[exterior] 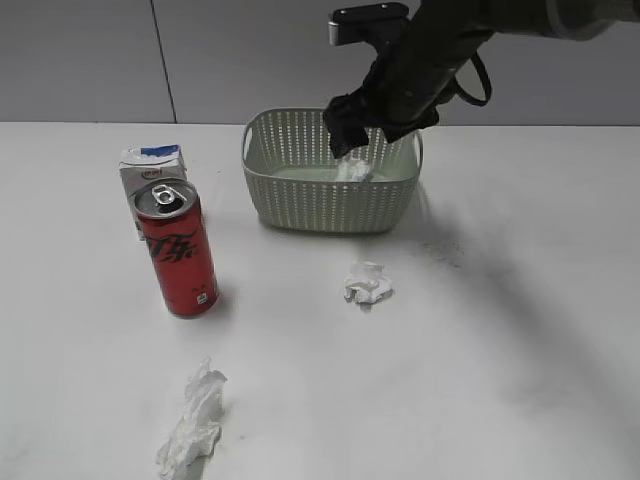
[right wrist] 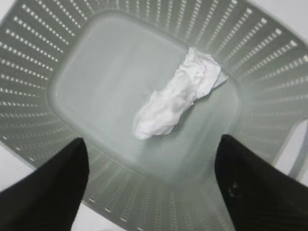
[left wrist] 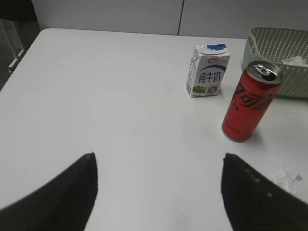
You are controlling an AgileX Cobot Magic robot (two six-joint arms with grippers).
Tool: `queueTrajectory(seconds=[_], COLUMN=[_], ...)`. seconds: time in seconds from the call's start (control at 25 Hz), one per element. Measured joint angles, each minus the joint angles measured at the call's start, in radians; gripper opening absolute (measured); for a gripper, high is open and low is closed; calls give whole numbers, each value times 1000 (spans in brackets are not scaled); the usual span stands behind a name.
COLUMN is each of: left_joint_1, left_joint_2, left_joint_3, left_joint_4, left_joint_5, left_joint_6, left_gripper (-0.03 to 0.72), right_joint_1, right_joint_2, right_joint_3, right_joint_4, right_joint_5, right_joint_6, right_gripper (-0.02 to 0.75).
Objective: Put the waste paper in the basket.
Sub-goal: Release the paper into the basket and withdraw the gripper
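The pale green basket [exterior: 330, 205] stands at the table's back middle. One white paper wad [exterior: 354, 170] lies inside it, seen from above in the right wrist view [right wrist: 175, 98]. My right gripper [exterior: 352, 135] hangs open and empty above the basket [right wrist: 43, 62]. A second wad [exterior: 367, 284] lies on the table in front of the basket. A third, elongated wad [exterior: 193, 420] lies at the front left. My left gripper [left wrist: 156, 166] is open and empty over bare table; a wad [left wrist: 288, 177] shows at its right.
A red can [exterior: 178, 250] stands left of the basket, with a white-and-blue carton [exterior: 150, 170] behind it. Both show in the left wrist view, the can [left wrist: 249, 103] and the carton [left wrist: 208, 71], with the basket [left wrist: 279, 57] at the far right.
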Motion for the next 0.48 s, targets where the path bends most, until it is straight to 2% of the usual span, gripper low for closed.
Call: queueTrajectory(seconds=[0.12, 0.32, 0.48], left_joint_1=[0, 0, 0], left_joint_2=[0, 0, 0], left_joint_3=[0, 0, 0], left_joint_4=[1, 1, 1], left_joint_5=[0, 0, 0], left_joint_6=[0, -1, -1], left_gripper=[592, 592, 592], right_joint_1=[0, 0, 2], right_joint_2=[0, -14, -75], right_joint_3=[-80, -200, -140], right_joint_4=[0, -1, -1], right_joint_5=[113, 429, 469], right_joint_6=[0, 2, 22], right_gripper=[617, 596, 579])
